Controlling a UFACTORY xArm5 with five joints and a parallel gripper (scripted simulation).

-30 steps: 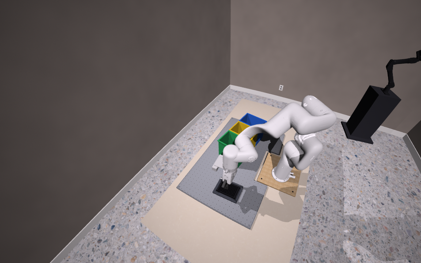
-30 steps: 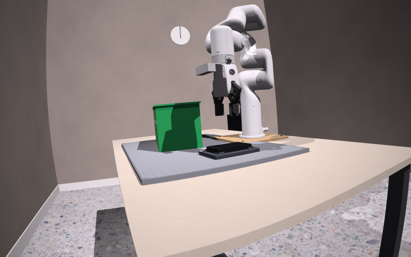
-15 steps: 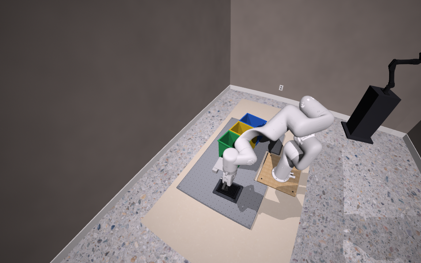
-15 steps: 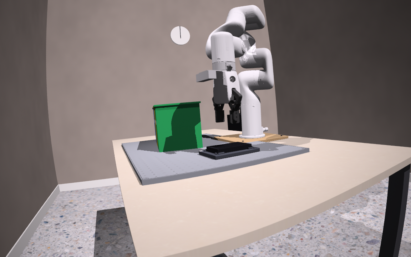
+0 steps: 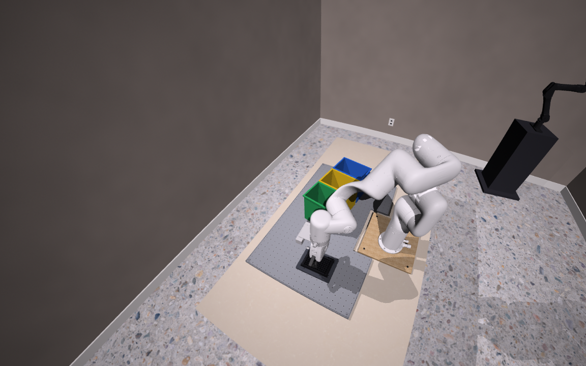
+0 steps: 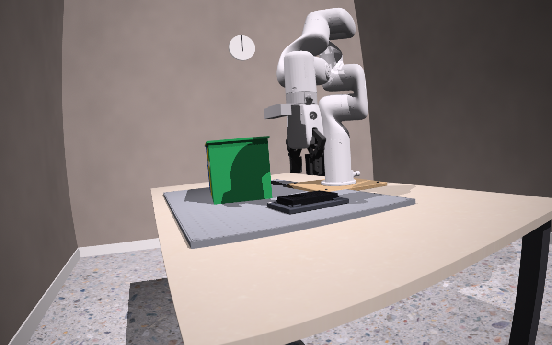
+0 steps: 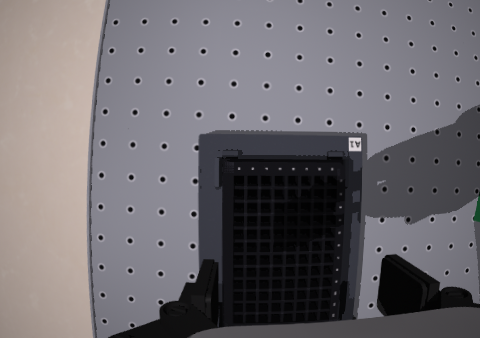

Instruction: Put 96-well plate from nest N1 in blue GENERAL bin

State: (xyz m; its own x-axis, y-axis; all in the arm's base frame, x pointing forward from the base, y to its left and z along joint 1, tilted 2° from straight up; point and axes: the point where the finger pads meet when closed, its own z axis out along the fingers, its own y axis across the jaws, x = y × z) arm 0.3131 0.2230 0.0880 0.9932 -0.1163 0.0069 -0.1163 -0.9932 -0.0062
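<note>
While above nest, fingers wide, nothing held.
My gripper (image 7: 301,286) straddles the 96-well plate (image 7: 286,245) to clamp its long sides.

Even, moderate light; sharp focus. The arm (image 5: 390,177) casts soft shadows across the breadboard (image 5: 286,227). Exterior and wrist views bow at edges.

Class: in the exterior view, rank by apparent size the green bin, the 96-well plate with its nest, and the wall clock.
1. Green bin, though farther from the camera than the nest.
2. 96-well plate with nest.
3. Wall clock, farthest away.
</note>
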